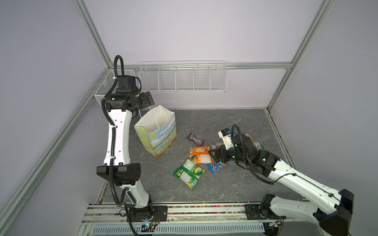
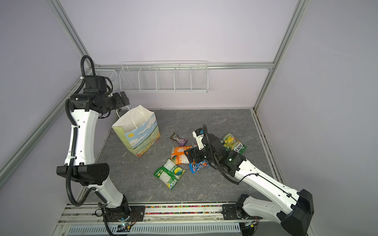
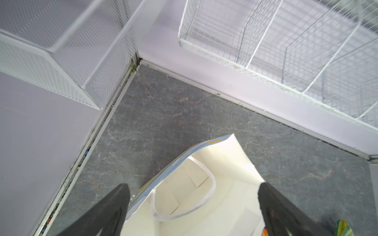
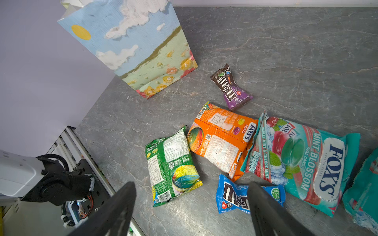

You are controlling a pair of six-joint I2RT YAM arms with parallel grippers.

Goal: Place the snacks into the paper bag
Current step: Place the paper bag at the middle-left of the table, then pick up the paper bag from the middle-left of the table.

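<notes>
So packets can drop in, the flower-printed paper bag (image 1: 161,134) is stood open near the far-left corner of the surface (image 1: 225,126), beneath the released left end effector (image 1: 148,98); six glossy snack packets (image 1: 189,173) lie mid-surface, beneath the released right end effector (image 1: 216,155).

The left arm (image 1: 117,130) is raised steeply from its base at 7 o'clock and bent at the top toward 3 o'clock. The left gripper (image 1: 147,99) is positioned high, its jaws spread wide. The right arm (image 1: 302,179) is stretched low from 5 o'clock toward 10 o'clock. The right gripper (image 1: 213,156) is set low, its jaws parted wide.
</notes>
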